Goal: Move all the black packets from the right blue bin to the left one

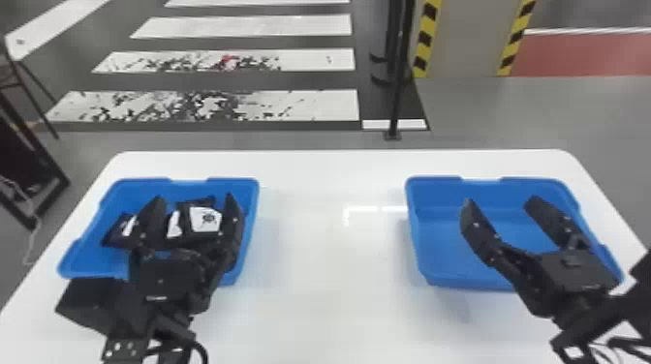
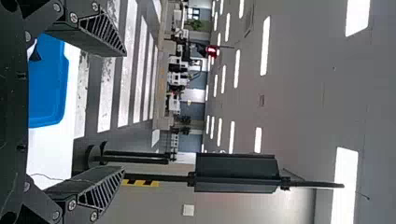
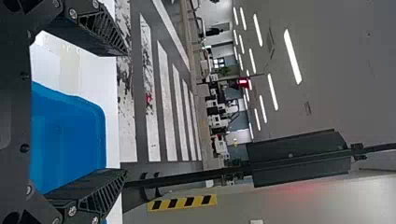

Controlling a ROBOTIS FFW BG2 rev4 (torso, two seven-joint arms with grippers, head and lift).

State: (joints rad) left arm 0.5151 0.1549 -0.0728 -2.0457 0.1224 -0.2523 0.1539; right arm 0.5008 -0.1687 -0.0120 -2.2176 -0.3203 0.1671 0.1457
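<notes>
Black packets (image 1: 206, 220) lie in the left blue bin (image 1: 232, 182); the transfer looks complete — though the right arm (image 1: 576, 271) partly hides the right blue bin (image 1: 474, 193). Left jaws and right jaws stand open.

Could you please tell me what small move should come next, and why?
The left gripper is open over black packets in the left bin; the right gripper is open over bare floor in the right bin. The transfer looks done, so I would probably ease both arms up and back.

White-striped floor (image 1: 310, 105) — striped pillar (image 1: 467, 38), ceiling lights (image 2: 265, 45)
</notes>
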